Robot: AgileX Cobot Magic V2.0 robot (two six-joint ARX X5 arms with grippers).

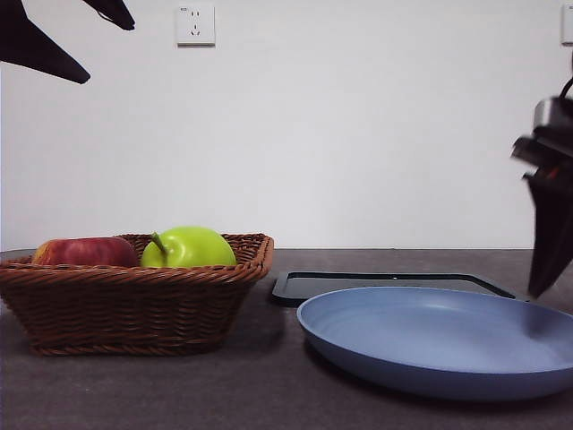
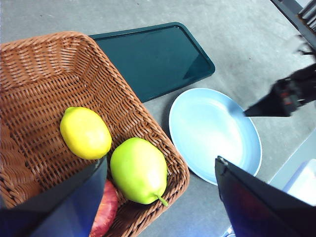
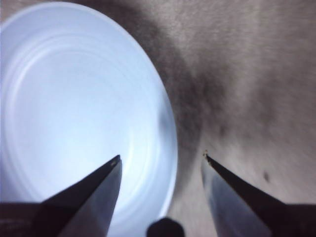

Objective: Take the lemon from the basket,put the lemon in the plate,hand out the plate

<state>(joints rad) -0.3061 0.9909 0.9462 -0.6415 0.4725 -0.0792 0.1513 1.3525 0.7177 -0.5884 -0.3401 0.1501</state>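
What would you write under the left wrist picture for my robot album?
Open left gripper above the basket holding the lemon and green apple; empty plate beside it.

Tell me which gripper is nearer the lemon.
Left. The left gripper hangs open above the basket, where the lemon lies. The right gripper, also open, is straddling the far rim of the plate, away from the basket.

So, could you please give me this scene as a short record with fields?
lemon: in the basket, beside the green apple
red apple: also in the basket
plate: on the table, nothing on it
black tray: behind the plate
left gripper: open, above the basket
right gripper: open, at the plate's rim
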